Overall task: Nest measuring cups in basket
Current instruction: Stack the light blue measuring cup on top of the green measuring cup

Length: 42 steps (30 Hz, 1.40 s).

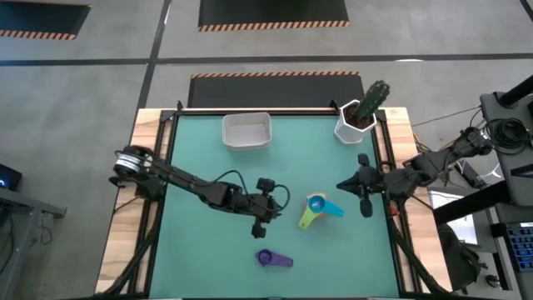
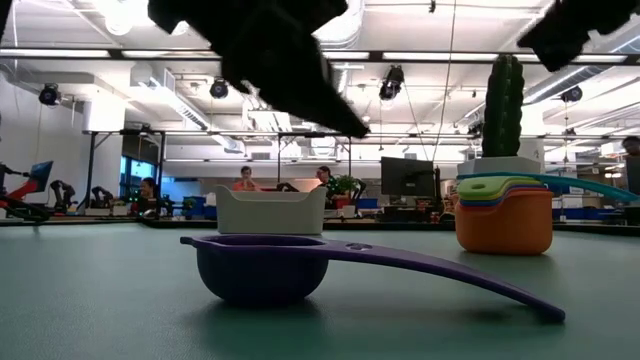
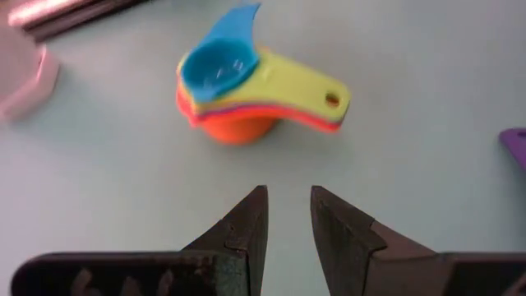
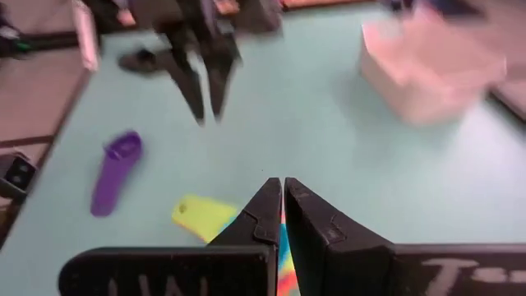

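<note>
Several measuring cups sit nested in one stack [image 1: 316, 209], orange at the bottom and blue on top [image 3: 219, 68], standing on the green mat. A purple cup [image 1: 271, 259] lies alone nearer the near edge, resting on its bowl and handle tip [image 2: 265, 270]. The white basket [image 1: 246, 131] stands by the far edge. My left gripper [image 1: 281, 202] hovers left of the stack, open by a narrow gap [image 3: 288, 201]. My right gripper [image 1: 343, 187] hangs right of the stack, raised above the mat, its fingers shut [image 4: 282, 187] and holding nothing.
A white faceted pot with a green cactus [image 1: 360, 117] stands at the far right corner. Bare mat lies between the stack and the basket. In the low view, people sit at desks in the room behind the table.
</note>
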Each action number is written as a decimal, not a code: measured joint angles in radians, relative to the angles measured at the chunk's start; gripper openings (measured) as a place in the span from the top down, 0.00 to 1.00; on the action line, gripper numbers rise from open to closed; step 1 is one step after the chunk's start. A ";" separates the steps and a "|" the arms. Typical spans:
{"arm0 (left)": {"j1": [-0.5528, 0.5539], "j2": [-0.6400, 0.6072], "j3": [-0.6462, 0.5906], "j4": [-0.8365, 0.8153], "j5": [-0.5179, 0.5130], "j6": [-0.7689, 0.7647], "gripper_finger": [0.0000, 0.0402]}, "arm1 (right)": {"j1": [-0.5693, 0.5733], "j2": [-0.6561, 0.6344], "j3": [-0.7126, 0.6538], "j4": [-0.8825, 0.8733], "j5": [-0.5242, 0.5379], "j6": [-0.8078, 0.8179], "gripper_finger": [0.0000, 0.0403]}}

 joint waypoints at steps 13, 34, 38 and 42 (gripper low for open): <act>0.000 -0.030 -0.132 0.040 -0.021 -0.145 0.81 | 0.000 0.227 0.000 -0.437 -0.030 0.581 0.98; -0.001 -0.027 -0.131 0.062 -0.022 -0.173 0.81 | 0.001 0.544 0.000 -0.139 -0.210 0.510 0.98; -0.001 -0.027 -0.131 0.070 -0.022 -0.178 0.81 | 0.001 0.561 0.000 -0.064 -0.280 0.489 0.98; -0.001 -0.027 -0.131 0.096 -0.022 -0.178 0.81 | 0.001 0.564 0.000 0.022 -0.289 0.450 0.98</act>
